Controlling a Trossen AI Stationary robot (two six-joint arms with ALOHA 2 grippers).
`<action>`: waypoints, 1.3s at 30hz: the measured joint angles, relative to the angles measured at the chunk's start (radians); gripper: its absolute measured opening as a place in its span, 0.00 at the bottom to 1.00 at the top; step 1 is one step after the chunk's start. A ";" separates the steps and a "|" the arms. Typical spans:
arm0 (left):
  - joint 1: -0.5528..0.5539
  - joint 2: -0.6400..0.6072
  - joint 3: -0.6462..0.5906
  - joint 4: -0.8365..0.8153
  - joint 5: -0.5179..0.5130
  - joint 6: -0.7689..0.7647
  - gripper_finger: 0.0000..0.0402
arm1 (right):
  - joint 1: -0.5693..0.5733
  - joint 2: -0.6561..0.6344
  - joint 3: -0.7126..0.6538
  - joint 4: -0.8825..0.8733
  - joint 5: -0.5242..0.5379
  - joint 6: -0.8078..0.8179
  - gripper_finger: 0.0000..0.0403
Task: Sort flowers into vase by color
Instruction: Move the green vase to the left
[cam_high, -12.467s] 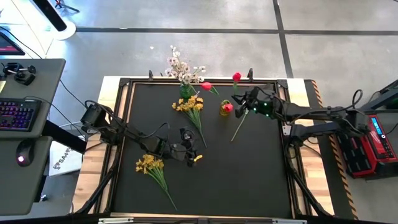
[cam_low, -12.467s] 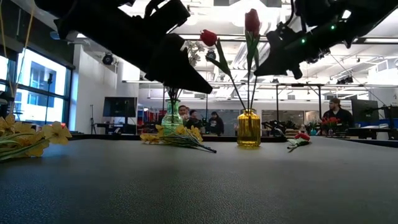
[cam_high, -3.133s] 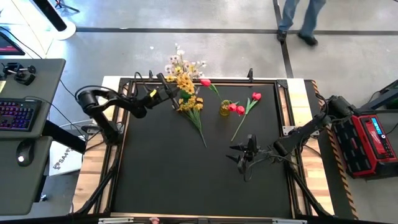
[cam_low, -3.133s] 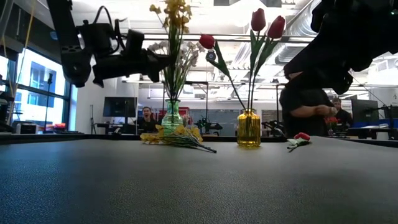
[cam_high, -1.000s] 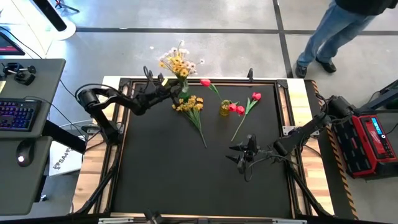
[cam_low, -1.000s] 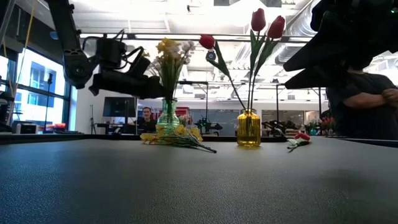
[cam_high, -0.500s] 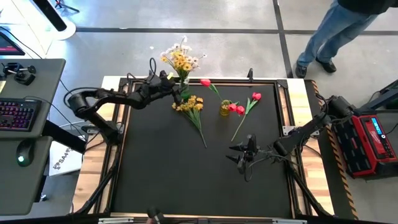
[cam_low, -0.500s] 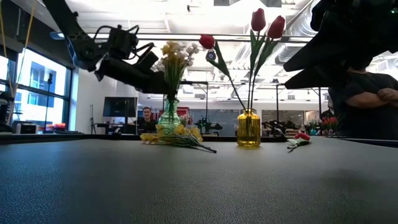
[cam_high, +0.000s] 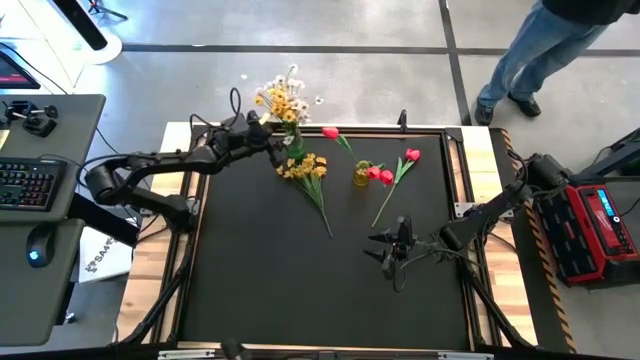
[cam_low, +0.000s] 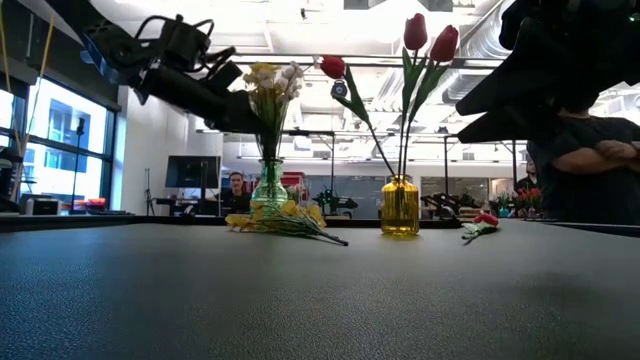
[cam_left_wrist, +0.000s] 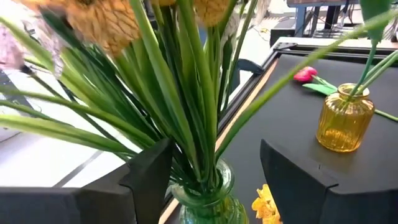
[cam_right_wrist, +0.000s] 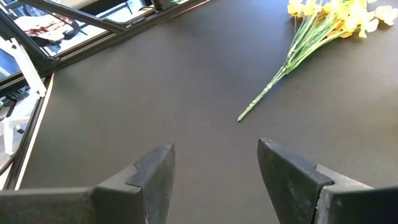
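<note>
Left claw (cam_high: 272, 141) sits released at the green vase (cam_left_wrist: 205, 202) on the desk's far edge. The loose yellow bunch (cam_high: 310, 175) lies just nearside of it, stem pointing toward the right claw (cam_high: 392, 250), also open, mid-desk.

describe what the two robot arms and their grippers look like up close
Both arms are dark, slender and jointed, with black cables looping loosely along them, most plainly by the left gripper. Each gripper ends in two flat, angular black fingers with chamfered tips and matte faces. The right gripper looks bulkier at the wrist. No markings are readable.
</note>
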 joint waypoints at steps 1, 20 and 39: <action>0.000 -0.007 0.000 -0.006 0.000 0.005 0.58 | 0.000 0.000 0.000 0.000 0.000 -0.001 0.52; -0.013 -0.079 0.166 -0.476 -0.046 0.080 0.58 | 0.000 0.000 0.000 0.000 0.000 0.000 0.52; -0.114 -0.274 0.127 -0.841 -0.239 0.040 0.58 | 0.000 0.000 0.000 -0.001 -0.009 -0.008 0.52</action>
